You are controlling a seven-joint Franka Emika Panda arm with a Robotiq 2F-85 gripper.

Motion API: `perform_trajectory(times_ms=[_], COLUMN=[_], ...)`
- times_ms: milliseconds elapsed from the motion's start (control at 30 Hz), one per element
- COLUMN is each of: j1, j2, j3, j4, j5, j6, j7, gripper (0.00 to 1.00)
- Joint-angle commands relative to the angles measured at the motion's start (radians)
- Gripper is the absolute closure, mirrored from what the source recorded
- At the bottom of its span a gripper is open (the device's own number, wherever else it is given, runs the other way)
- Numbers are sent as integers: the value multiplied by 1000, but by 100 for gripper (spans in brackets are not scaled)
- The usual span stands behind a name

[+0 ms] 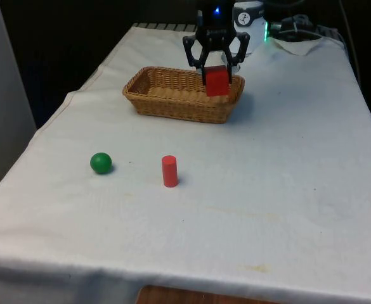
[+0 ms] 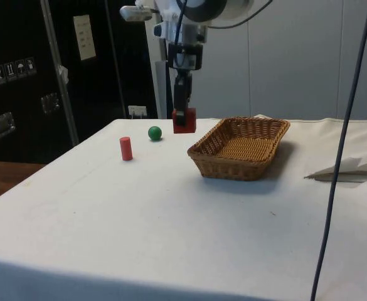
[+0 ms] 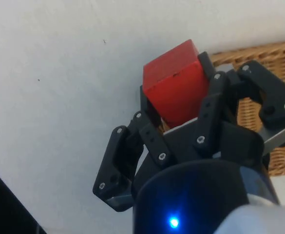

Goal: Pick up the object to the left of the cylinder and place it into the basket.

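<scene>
We carry red block (image 1: 217, 81), hand (image 1: 215, 71) clamped on it, beside basket (image 2: 241, 148) rim. Next: shift over basket, release.

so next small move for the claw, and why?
Probably carry the red block sideways over the basket before opening. The claw grips it in the air, and in the side view it hangs just outside the basket's rim, over white cloth.
</scene>
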Motion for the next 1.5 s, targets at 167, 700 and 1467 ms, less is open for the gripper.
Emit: perform_trajectory(times_ms=[167, 700, 1467], j1=[-7, -14, -25], j2=[-40, -82, -56], j3=[-26, -85, -124], j4=[-50, -105, -183], j5=[-13, 0, -122], j6=[25, 20, 88], j7=[-37, -142, -150], gripper=[100, 100, 100])
